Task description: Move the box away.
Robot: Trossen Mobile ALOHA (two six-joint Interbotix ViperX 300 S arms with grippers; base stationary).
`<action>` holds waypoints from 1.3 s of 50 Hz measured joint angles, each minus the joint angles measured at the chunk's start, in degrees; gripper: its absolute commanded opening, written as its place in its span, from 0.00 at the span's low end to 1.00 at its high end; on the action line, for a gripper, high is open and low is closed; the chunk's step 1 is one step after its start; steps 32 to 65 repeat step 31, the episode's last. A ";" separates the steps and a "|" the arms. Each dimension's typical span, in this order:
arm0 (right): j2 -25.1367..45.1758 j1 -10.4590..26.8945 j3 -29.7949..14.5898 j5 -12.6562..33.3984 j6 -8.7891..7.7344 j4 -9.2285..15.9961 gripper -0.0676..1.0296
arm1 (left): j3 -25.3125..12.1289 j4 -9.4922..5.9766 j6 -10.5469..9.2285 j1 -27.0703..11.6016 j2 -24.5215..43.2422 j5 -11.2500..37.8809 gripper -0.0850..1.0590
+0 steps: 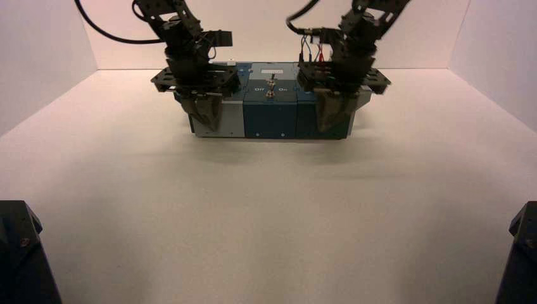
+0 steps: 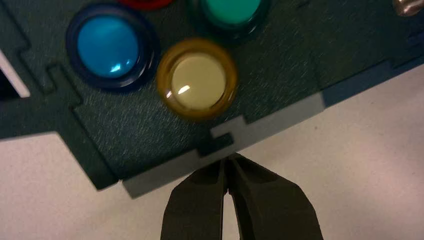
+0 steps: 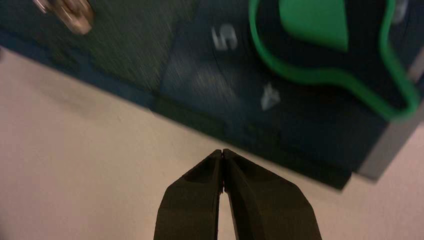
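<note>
The box (image 1: 271,117), long, dark teal and grey, stands at the far middle of the white table. My left gripper (image 1: 208,114) hangs shut in front of the box's left part; in its wrist view the closed tips (image 2: 228,159) touch the grey front edge below a yellow push button (image 2: 198,80), with a blue button (image 2: 107,46) and a green button (image 2: 232,9) beyond. My right gripper (image 1: 334,113) is shut before the right part; its tips (image 3: 222,151) sit just off the box's edge (image 3: 260,145) near the green knob (image 3: 315,20).
A toggle switch (image 1: 271,85) stands on the box's middle top. Wires (image 1: 315,50) are plugged in at the back right. White walls (image 1: 38,57) enclose the table on three sides. Two dark arm bases (image 1: 22,253) sit at the near corners.
</note>
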 measured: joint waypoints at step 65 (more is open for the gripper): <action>-23.20 0.97 10.20 -0.35 0.35 -1.41 0.04 | 9.32 -0.09 -4.04 -1.49 -24.08 -0.62 0.05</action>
